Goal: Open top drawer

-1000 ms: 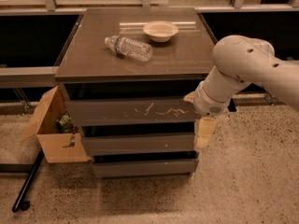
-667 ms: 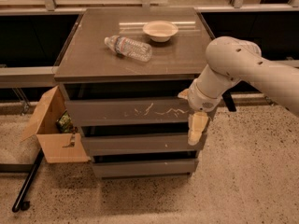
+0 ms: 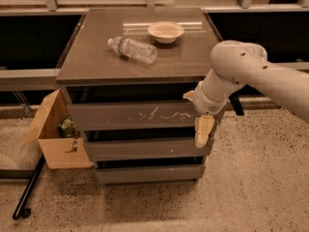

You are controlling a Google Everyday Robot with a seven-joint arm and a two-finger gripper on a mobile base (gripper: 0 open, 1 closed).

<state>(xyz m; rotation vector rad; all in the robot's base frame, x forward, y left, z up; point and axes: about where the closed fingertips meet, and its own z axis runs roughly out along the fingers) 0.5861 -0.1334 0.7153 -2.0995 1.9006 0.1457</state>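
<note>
The top drawer (image 3: 130,116) is a wide grey-brown handleless front with white scratch marks, just under the cabinet top (image 3: 96,62). It sits roughly in line with the two drawer fronts below it. My gripper (image 3: 199,116) is at the drawer's right end, pressed close to its front and right edge, on the white arm (image 3: 241,69) that comes in from the right. A cream part of the gripper hangs down over the middle drawer's right end.
A plastic bottle (image 3: 133,49) lies on the cabinet top beside a shallow bowl (image 3: 165,31). An open cardboard box (image 3: 55,132) stands on the floor against the cabinet's left side. A black pole (image 3: 29,187) lies on the floor at left.
The arm and gripper have moved left, from beside the cabinet's right edge onto the right end of the top drawer. The drawer has not visibly moved.
</note>
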